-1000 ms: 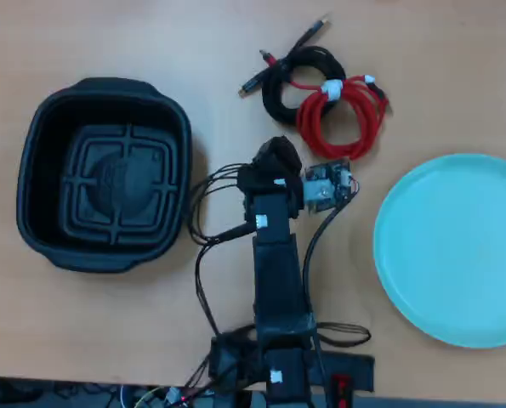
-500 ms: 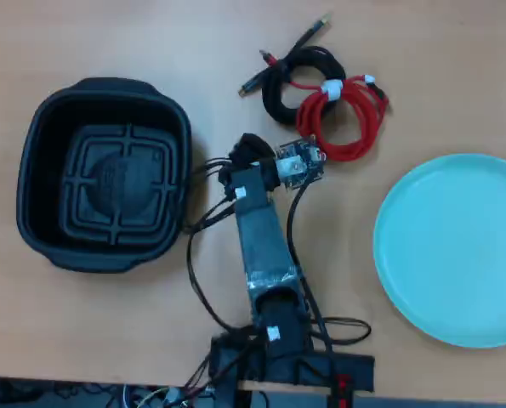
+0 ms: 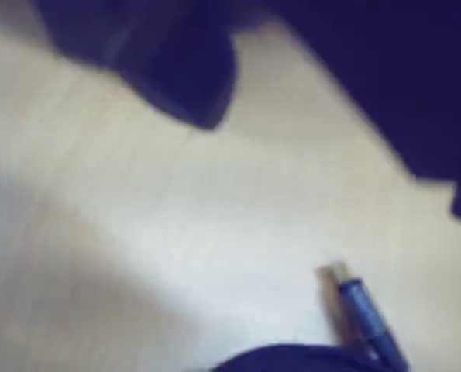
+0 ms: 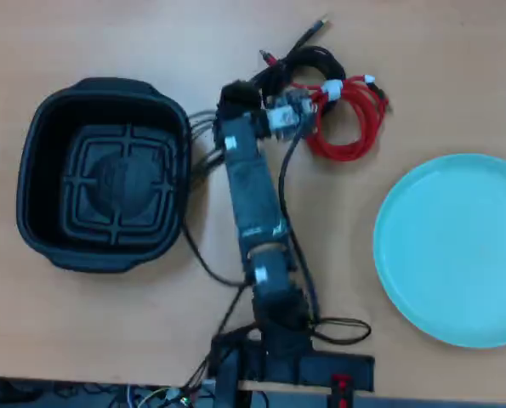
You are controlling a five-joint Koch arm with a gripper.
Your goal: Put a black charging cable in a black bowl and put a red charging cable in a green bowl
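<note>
In the overhead view the black charging cable (image 4: pixel 310 61) lies coiled at the top centre. The red charging cable (image 4: pixel 352 123), with its white tie, lies just below and to the right of it. The black bowl (image 4: pixel 31 183) stands at the left and the green bowl (image 4: pixel 452 246) at the right, and both hold nothing. My gripper (image 4: pixel 240 92) hovers at the left edge of the black coil. The blurred wrist view shows two dark jaws apart, the gripper (image 3: pixel 331 155) open over bare table. A metal-tipped plug (image 3: pixel 359 306) lies at the lower right.
The arm's base (image 4: pixel 274 353) sits at the table's front edge in the overhead view, with thin robot wires (image 4: pixel 206 149) trailing toward the black bowl. The wooden tabletop (image 4: pixel 406 51) shows between the two bowls and behind them.
</note>
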